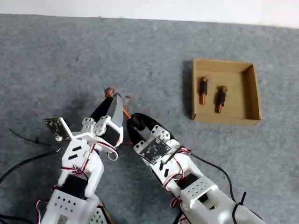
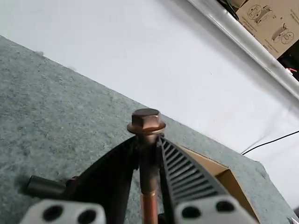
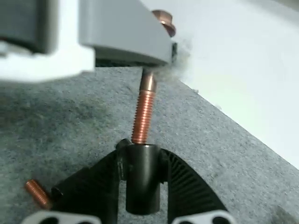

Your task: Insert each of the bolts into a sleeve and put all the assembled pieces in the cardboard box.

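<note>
Left end effector (image 2: 148, 142) clamped on bolt (image 2: 146, 122) below head; right end effector (image 3: 140, 158) clamped on sleeve (image 3: 141, 179); thread tip at sleeve mouth, above table (image 1: 70, 56); advise: keep axes collinear, feed slowly

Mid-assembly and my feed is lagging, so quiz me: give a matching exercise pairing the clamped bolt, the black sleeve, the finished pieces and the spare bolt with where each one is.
Things: 1 clamped bolt; 2 black sleeve; 3 two finished pieces; 4 spare bolt.
Places: A in the cardboard box; B lying on the grey mat; C in the right tool; D in the left tool.
Pairs: 1-D, 2-C, 3-A, 4-B.
</note>
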Robot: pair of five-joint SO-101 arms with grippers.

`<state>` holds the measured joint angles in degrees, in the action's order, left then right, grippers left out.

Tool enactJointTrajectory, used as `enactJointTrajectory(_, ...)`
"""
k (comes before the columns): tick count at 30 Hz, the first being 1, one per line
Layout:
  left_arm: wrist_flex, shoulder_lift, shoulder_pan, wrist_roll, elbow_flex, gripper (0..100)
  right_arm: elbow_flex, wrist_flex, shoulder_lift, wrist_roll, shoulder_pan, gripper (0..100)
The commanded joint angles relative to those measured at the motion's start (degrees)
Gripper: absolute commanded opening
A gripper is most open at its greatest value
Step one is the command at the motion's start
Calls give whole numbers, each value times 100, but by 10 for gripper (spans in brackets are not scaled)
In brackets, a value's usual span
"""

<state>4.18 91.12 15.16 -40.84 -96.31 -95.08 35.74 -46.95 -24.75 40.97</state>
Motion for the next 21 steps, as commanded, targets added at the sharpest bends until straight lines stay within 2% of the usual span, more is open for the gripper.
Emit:
enactJointTrajectory(1,26,31,119,-62,-101,8,-215,286,-277,-53,101,5)
enactJointTrajectory(8,26,31,119,-79,40,8,-215,295,-286,-35,101,5)
enactJointTrajectory(12,26,31,75,-545,31,8,-215,303,-286,-35,101,5)
enactJointTrajectory(21,26,31,84,-589,57,8,-215,303,-286,-18,40,5)
